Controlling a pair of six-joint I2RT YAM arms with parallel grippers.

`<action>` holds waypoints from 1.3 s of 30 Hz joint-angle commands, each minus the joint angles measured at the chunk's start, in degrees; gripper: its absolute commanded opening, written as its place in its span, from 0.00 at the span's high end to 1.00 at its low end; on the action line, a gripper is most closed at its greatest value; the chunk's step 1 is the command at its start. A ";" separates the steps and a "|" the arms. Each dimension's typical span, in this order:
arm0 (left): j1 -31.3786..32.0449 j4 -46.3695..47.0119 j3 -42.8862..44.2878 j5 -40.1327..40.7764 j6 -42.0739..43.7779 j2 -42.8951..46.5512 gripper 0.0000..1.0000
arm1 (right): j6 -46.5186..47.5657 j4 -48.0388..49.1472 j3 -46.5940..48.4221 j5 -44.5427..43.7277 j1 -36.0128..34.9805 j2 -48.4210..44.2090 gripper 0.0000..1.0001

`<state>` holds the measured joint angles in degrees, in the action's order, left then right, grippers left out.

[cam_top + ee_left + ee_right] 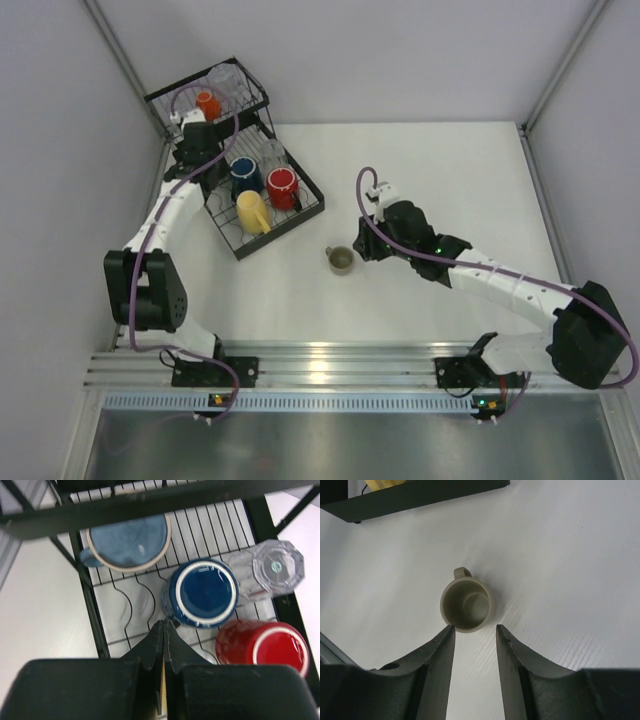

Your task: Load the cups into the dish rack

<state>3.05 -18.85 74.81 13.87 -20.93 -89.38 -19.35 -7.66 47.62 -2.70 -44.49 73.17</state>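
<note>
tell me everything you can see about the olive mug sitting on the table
The olive mug is small, round and a matte grey-green all over; it could be ceramic or plastic. It has a small loop handle on the side away from the right gripper. It stands upright, mouth up and empty, on the white table, off the near corner of the rack and apart from it. Only the table touches it; the open gripper's fingers point at its near rim.

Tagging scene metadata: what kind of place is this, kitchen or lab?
Probably a lab test cell, not a kitchen: bare white table, plain grey wall panels, aluminium mounting rail along the near edge. Only the dish rack looks domestic.
</note>
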 commanded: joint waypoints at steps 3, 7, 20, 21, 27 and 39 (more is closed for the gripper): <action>-0.24 4.17 6.05 5.64 4.14 -6.41 1.00 | 1.95 3.00 2.04 0.06 0.46 -3.55 0.60; -0.24 4.61 5.70 4.59 3.18 -9.22 1.00 | 2.74 2.83 2.13 -1.52 0.54 -4.61 0.60; 0.55 7.25 6.23 0.73 3.53 -13.71 1.00 | 3.36 2.39 3.54 -2.31 0.90 -5.31 0.60; 0.64 7.16 6.58 0.37 3.53 -13.89 1.00 | 3.27 2.47 3.36 -2.40 0.98 -5.58 0.60; 1.52 7.87 7.20 -0.95 3.70 -14.32 1.00 | 3.27 2.56 2.66 -2.92 0.90 -6.54 0.60; 2.05 7.95 8.08 -1.39 3.61 -15.56 1.00 | 3.18 2.65 1.08 -3.54 1.33 -8.48 0.60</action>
<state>4.93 -13.50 80.77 12.86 -17.80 -103.92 -16.56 -7.70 48.03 -5.41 -43.97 66.83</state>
